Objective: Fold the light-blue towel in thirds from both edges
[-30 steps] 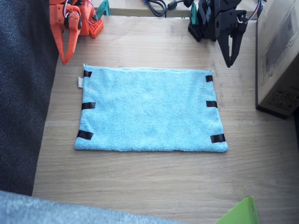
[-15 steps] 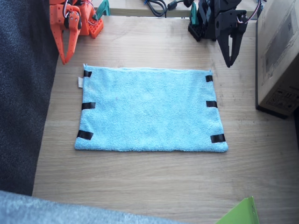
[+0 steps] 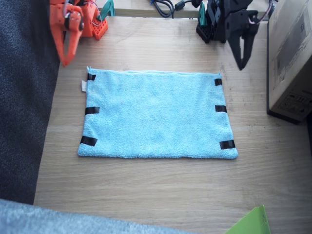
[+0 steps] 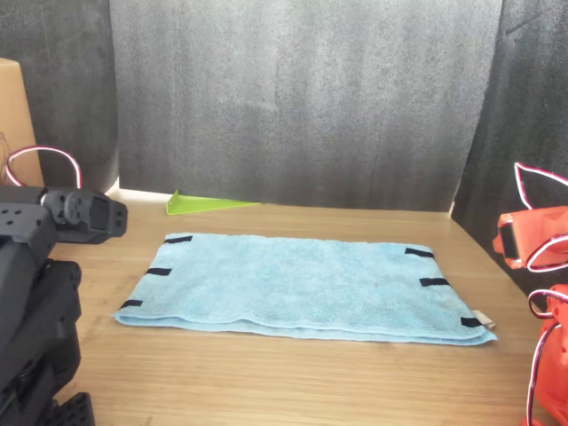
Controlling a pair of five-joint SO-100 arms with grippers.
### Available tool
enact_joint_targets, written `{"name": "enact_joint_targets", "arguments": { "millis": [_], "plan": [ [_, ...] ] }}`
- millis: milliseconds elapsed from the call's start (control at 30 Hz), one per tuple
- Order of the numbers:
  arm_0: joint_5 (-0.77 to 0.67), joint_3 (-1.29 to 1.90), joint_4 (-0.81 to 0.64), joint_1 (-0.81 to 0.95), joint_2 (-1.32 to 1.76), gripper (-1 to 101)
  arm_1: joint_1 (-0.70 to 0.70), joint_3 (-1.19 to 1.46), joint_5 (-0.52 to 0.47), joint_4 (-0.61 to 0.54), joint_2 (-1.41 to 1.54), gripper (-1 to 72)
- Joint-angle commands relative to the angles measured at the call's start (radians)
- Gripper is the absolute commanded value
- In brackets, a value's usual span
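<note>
One light-blue towel flat on wooden table; dark curtain behind.

A makeshift robotics lab bench: a wooden table hemmed by dark foam panels, loose cables, and a cardboard box alongside.
</note>
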Motion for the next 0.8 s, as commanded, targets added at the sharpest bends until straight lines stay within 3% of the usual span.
{"name": "enact_joint_targets", "arguments": {
  "millis": [0, 233, 467, 633, 767],
  "plan": [
    [0.011, -0.038, -0.011, 0.025, -0.003, 0, -0.005, -0.086, -0.006, -0.008, -0.051, -0.1],
    [0.015, -0.241, -0.071, 0.017, -0.35, 0, 0.017, -0.439, -0.015, 0.003, -0.543, -0.1],
    [0.02, -0.649, -0.037, -0.015, -0.942, 0, 0.107, -0.824, -0.011, 0.132, -1.009, -0.1],
    [0.02, -0.838, -0.012, -0.018, -1.19, 0, 0.143, -1.085, 0.003, 0.268, -1.382, -0.1],
    [0.02, -0.92, 0.017, -0.044, -1.307, 0, 0.109, -1.121, 0.015, 0.242, -1.457, 2.5]
  ]
}}
